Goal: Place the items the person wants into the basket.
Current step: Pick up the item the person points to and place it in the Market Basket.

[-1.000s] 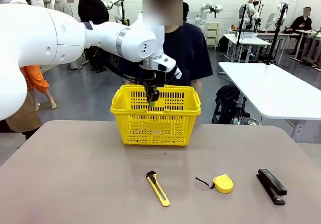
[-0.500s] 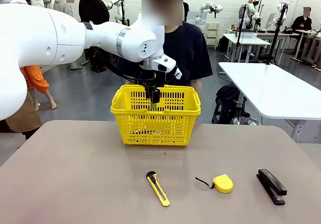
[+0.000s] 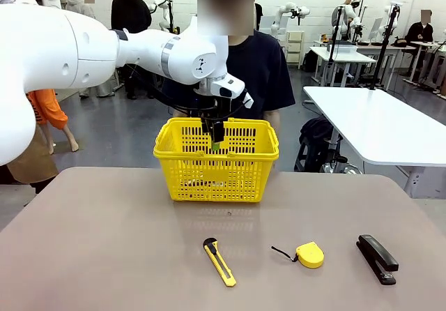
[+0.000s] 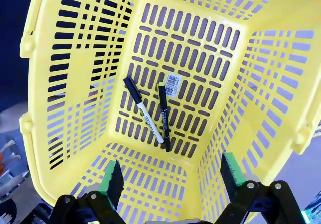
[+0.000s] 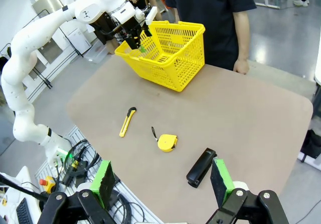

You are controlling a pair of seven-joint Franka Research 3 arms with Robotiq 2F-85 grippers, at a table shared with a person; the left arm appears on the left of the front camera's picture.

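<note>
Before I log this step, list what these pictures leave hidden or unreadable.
Front view: the floor of the bright yellow slotted plastic basket is screened by its own lattice wall, so what lies inside cannot be told there.
Left wrist view: print on the white-barrelled black marker and on the white barcode sticker is too small to read.
Right wrist view: the left claw, over the basket, is too small to tell how wide it stands.

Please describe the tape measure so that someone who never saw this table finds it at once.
On the table, nearer the robot than the yellow basket, three tools lie in a row. The tape measure is the middle one, between the box cutter and the stapler: a small rounded yellow case with a black strap.
</note>
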